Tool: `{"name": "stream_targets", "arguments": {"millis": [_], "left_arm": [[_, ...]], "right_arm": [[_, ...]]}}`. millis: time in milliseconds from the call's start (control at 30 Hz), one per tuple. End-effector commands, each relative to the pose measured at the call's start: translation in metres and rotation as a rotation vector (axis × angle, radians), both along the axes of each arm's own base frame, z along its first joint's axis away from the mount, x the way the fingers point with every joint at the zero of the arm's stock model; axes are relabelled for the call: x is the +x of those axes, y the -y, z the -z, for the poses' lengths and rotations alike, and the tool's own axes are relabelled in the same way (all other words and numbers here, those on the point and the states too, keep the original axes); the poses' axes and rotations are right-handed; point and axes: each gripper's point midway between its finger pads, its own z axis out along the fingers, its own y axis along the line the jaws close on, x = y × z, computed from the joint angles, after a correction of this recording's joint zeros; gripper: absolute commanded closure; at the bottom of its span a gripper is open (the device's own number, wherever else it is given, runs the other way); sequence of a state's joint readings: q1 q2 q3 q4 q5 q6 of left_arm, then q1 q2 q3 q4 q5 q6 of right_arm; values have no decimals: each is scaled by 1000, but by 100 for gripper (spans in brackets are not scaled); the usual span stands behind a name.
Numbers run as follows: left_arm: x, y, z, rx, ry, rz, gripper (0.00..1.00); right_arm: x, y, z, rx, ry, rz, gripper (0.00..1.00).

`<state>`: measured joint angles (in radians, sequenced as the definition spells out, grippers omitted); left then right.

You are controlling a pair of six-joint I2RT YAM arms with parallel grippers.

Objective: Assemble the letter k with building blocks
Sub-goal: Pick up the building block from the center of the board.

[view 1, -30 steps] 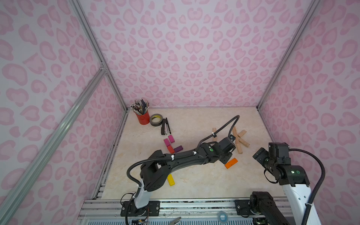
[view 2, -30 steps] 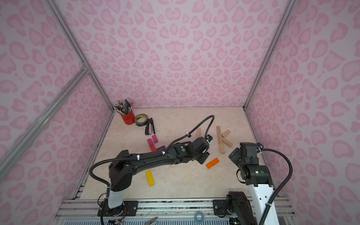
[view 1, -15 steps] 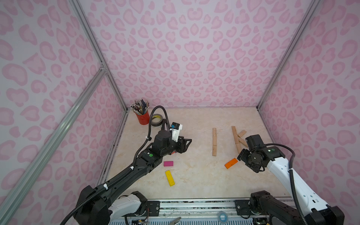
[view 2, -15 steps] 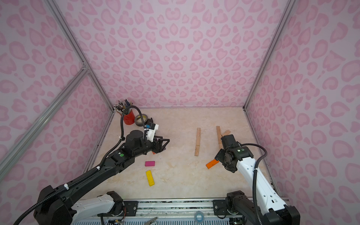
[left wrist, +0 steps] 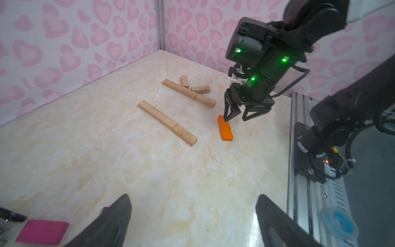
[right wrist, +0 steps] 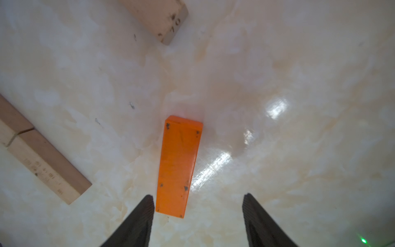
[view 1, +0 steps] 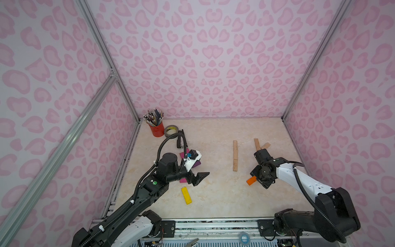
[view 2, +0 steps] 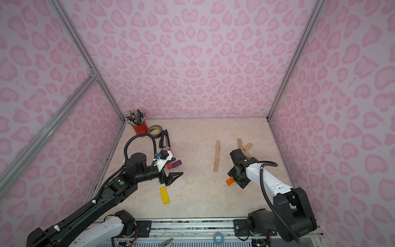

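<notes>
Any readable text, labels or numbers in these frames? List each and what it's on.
"70", smudged, uncertain: on the plain wood block, right wrist view.
Print on the wood bar: too blurred to read.
Label on the tape roll: too small to read.
The orange block: specks only, no text.

place: robot lab cell | cues: aluminium frame (view 1: 111, 73), pink patterned walls (view 1: 213, 64)

Soft, even overhead light fills both top views, shadows faint, corners dimming a touch. In the right wrist view white glare streaks the glossy tabletop (right wrist: 275, 109) beside the orange block (right wrist: 178, 166), and the wooden block (right wrist: 158, 17) at the view's edge looks soft and stretched.
</notes>
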<state>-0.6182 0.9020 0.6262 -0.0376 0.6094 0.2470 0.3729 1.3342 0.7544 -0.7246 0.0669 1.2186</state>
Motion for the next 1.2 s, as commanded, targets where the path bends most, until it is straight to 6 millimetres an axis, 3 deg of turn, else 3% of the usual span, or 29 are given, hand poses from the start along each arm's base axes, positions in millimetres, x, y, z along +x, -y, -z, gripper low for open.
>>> {"name": "stream_targets", "arguments": {"millis": [0, 200, 467, 700, 933, 1167], "left_arm": [[-15, 7, -4, 15, 113, 122, 7], [-18, 8, 3, 37, 113, 135, 7], [-12, 7, 13, 75, 95, 108, 7], [-6, 8, 20, 106, 69, 91, 7], [-10, 9, 22, 108, 69, 115, 7], [-10, 8, 23, 116, 79, 115, 7]], "right_arm": [[9, -6, 9, 24, 18, 32, 35], [12, -9, 23, 24, -8, 34, 39], [7, -7, 33, 17, -38, 59, 56], [11, -15, 22, 78, -1, 104, 67], [44, -23, -13, 109, 120, 130, 69], [92, -32, -25, 121, 167, 148, 69]]}}
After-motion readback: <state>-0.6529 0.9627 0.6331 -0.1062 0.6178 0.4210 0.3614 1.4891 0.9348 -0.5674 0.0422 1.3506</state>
